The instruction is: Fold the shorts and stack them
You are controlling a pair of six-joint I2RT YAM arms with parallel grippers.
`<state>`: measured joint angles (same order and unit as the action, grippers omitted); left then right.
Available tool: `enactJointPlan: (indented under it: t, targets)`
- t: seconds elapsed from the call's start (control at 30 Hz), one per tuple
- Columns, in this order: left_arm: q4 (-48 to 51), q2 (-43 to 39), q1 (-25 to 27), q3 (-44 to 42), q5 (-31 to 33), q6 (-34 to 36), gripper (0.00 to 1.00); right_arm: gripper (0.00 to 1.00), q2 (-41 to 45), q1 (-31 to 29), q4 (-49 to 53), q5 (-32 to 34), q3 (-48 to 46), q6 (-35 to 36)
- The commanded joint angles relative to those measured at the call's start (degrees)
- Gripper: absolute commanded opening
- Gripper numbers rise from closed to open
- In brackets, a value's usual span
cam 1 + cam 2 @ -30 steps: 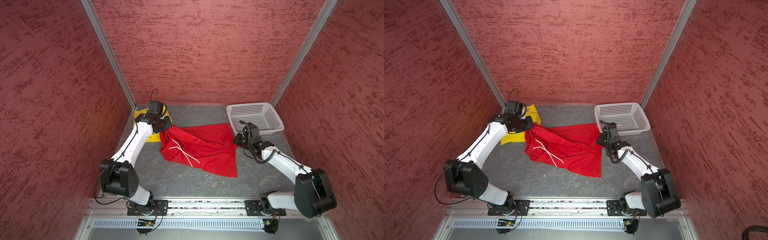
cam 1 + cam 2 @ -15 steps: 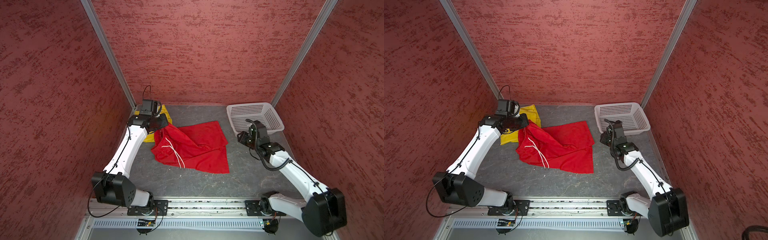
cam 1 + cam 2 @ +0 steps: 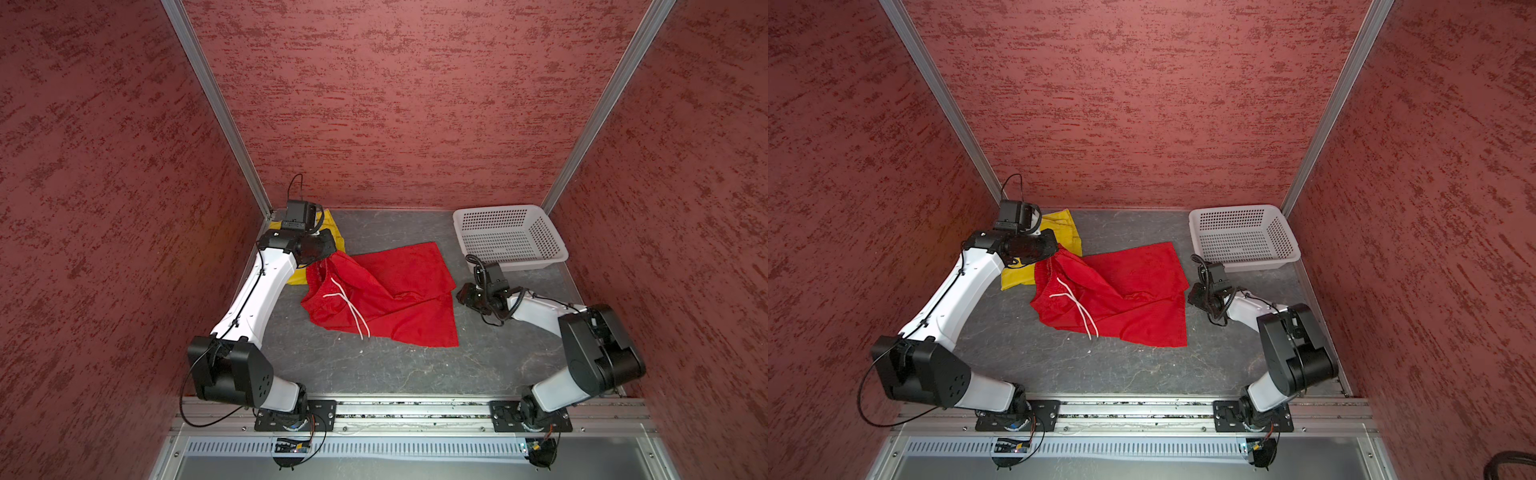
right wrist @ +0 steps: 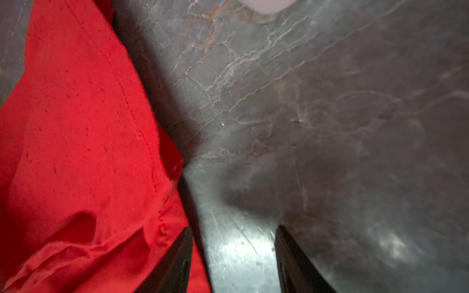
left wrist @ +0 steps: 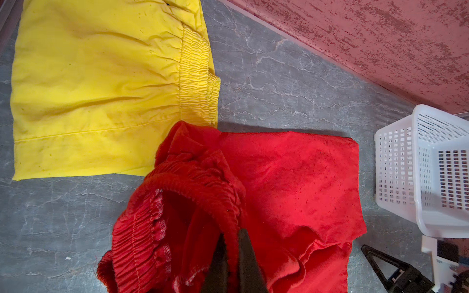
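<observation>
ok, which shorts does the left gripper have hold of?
The red shorts: the left gripper's fingers pinch their raised waistband. The yellow shorts lie flat beside them, ungripped.

white basket (image 3: 546, 243), grey marbled tabletop (image 3: 374, 365), red walls (image 3: 395, 104)

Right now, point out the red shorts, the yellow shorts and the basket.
red shorts (image 3: 399, 272), in a top view, flat leg panel.
yellow shorts (image 5: 96, 83), left wrist view, leg cloth.
basket (image 3: 547, 237), in a top view, perforated side wall.
</observation>
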<state>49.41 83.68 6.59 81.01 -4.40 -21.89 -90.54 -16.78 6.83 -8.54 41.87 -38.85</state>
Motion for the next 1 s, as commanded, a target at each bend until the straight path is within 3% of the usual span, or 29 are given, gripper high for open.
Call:
enactJointPlan:
  t: [0.0, 0.3, 0.37, 0.5, 0.57, 0.8, 0.97]
  targets:
    - [-0.09, 0.67, -0.54, -0.31, 0.19, -0.35, 0.0, 0.54, -3.68, -0.35, -6.82, -2.16, 2.73, -1.37]
    - [-0.24, 1.92, -0.77, -0.18, -0.03, -0.17, 0.0, 0.51, -10.05, -0.36, -9.76, -2.48, 5.91, -1.47]
    - [-0.23, 2.4, -0.83, -0.07, -0.12, -0.22, 0.0, 0.41, -11.13, -0.36, -10.08, -3.25, 6.58, -1.45]
    - [-0.24, 2.54, -1.03, 0.11, -0.39, -0.26, 0.0, 0.08, -10.25, -0.36, -10.05, -4.08, 6.56, -1.67]
    - [-0.22, 2.3, -1.18, 0.29, -0.38, -0.24, 0.0, 0.0, -8.57, -0.28, -8.82, -3.96, 6.65, -1.42]
    - [0.56, -0.17, -2.48, 1.66, -3.03, -0.41, 0.0, 0.0, 2.69, 0.73, -0.41, -3.53, 10.27, -0.33]
    - [1.85, -3.93, -3.49, 3.84, -5.91, -1.33, 0.0, 0.0, 14.67, 2.34, 9.92, 0.37, 18.97, 2.46]
